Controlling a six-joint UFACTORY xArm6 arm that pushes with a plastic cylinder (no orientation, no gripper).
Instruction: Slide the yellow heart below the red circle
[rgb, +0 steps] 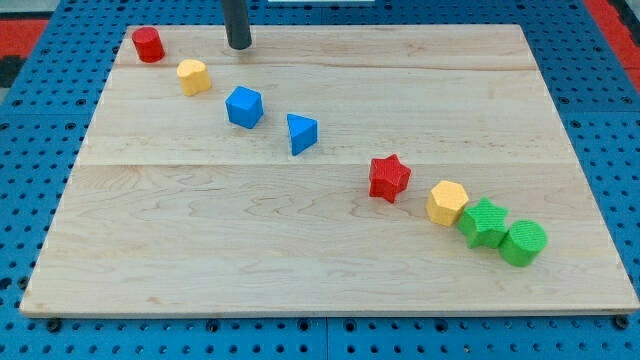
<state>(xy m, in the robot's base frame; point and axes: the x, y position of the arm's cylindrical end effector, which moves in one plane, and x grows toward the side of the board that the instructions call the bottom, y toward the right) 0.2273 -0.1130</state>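
Dark rod standing upright near the wooden table's (330, 270) top edge, my tip (238, 46) touching nothing, carrying no pincer, sitting up-right of the yellow heart block (194, 76). Lying down-right of the red circle block (148, 44), that heart. Counting eight blocks: two red, two yellow, two blue, two green.

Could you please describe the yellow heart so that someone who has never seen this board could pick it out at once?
Start at the wooden board's corner at the view's top left, where the red circle stands. The yellow heart is the next block down the diagonal row, before the blue cube. My tip stands to its upper right, apart from it. The other yellow block lies far off, beside the red star.
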